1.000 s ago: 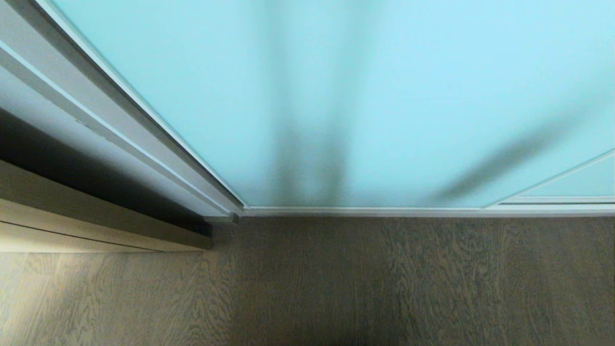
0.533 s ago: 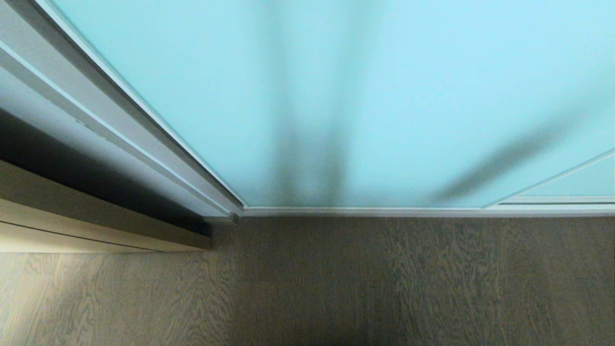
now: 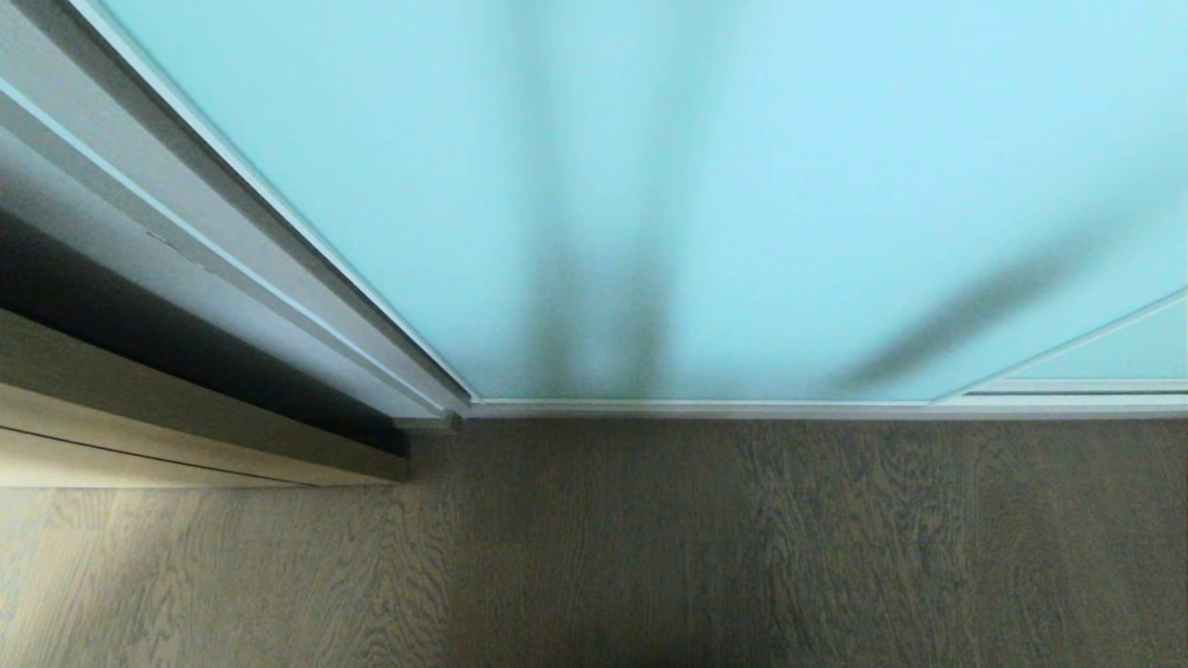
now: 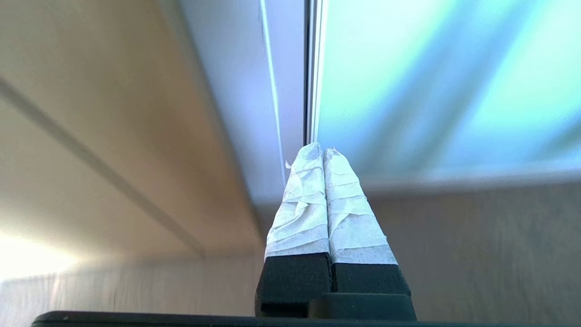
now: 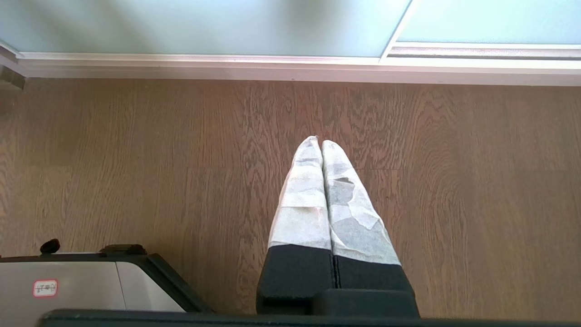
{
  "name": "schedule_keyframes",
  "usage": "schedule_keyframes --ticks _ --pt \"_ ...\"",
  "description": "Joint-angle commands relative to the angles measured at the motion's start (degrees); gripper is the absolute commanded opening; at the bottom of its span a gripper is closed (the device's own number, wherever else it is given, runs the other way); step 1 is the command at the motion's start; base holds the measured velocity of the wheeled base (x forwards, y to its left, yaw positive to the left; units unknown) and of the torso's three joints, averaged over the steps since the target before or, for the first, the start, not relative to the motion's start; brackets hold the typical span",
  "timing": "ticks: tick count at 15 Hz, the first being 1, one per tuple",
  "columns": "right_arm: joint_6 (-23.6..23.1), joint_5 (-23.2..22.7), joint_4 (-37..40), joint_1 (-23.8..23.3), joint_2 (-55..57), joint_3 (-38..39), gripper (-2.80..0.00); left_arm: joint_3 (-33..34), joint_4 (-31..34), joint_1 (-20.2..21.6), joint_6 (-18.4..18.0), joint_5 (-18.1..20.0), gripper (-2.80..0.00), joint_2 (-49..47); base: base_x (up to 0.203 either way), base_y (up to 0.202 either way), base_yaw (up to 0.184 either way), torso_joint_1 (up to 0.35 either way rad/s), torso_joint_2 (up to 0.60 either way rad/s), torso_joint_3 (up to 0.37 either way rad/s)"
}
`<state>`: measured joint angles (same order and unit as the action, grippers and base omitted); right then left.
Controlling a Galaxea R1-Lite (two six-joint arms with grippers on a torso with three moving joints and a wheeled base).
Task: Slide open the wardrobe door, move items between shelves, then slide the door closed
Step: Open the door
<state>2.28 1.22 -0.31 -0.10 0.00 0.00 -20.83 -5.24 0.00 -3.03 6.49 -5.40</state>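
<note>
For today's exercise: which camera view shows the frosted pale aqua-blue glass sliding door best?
The head view: the frosted pale aqua-blue glass sliding door fills most of it, down to its bottom rail. The left wrist view shows its framed vertical edge beyond the shut left gripper; the right wrist view shows only a bottom strip.

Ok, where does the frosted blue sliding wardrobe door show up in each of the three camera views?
Head view: the sliding wardrobe door fills the upper part, above the wooden floor.
Left wrist view: it lies beyond the shut left gripper.
Right wrist view: only a strip along one edge, past the shut right gripper.
Shared landmark: the door's silver-white bottom rail.
</note>
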Motion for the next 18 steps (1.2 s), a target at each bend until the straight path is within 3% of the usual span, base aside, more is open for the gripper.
schedule_keyframes --ticks 1,5,8,10,14,16,18 --pt "0.01 0.01 -0.04 0.01 0.00 0.00 -2.80 -2.80 -4.37 -0.21 0.29 0.24 -2.80 -7.92 0.000 0.000 0.000 0.000 0.00 0.000" --pt "0.01 0.01 -0.04 0.01 0.00 0.00 -2.80 -11.99 -13.33 -0.51 4.31 0.67 -2.80 -20.95 0.000 0.000 0.000 0.000 0.00 0.000" --pt "0.01 0.01 -0.04 0.01 0.00 0.00 -2.80 -15.15 -15.28 -0.60 5.78 2.76 -2.80 -24.22 0.000 0.000 0.000 0.000 0.00 0.000" --pt "0.01 -0.05 -0.04 0.01 0.00 0.00 -2.80 -17.22 -13.87 -0.53 5.93 6.69 -2.80 -25.47 0.000 0.000 0.000 0.000 0.00 0.000" --pt "0.01 0.01 -0.04 0.01 0.00 0.00 -2.80 -26.34 -4.56 -0.53 5.34 7.53 -2.80 -32.52 0.000 0.000 0.000 0.000 0.00 0.000" --pt "0.01 0.01 -0.04 0.01 0.00 0.00 -2.80 -28.11 -3.26 -0.53 4.93 9.45 -2.80 -36.26 0.000 0.000 0.000 0.000 0.00 0.000" --pt "0.01 0.01 -0.04 0.01 0.00 0.00 -2.80 -28.38 -3.11 -0.53 2.09 10.12 -2.80 -38.36 0.000 0.000 0.000 0.000 0.00 0.000"
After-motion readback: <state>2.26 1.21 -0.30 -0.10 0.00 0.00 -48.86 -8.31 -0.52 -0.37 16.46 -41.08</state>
